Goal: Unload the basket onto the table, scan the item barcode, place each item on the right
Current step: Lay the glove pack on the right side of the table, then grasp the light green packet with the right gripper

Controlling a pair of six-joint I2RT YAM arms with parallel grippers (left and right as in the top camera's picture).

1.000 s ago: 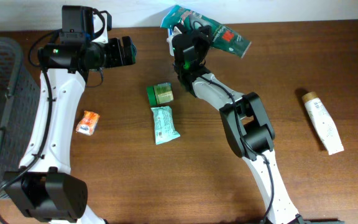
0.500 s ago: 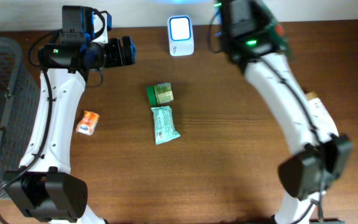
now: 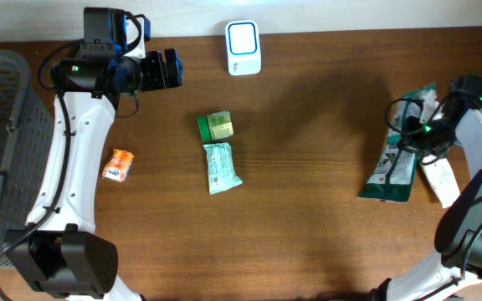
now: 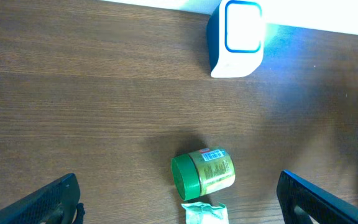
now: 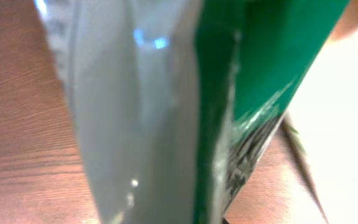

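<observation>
Green pouch (image 3: 394, 167) sits far right of table, well apart from scanner (image 3: 243, 48), just beside white tube (image 3: 439, 180); my R pincer (image 3: 418, 135) clenched on its middle, prob. to keep barcode face free for scanning; L pincer (image 3: 172, 68) wide open, empty, hovering top left.

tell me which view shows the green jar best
Left wrist: the green jar lies on its side, close and sharp, label up. Overhead shows it small, from above. Right wrist shows none of it, only the green pouch up close.
</observation>
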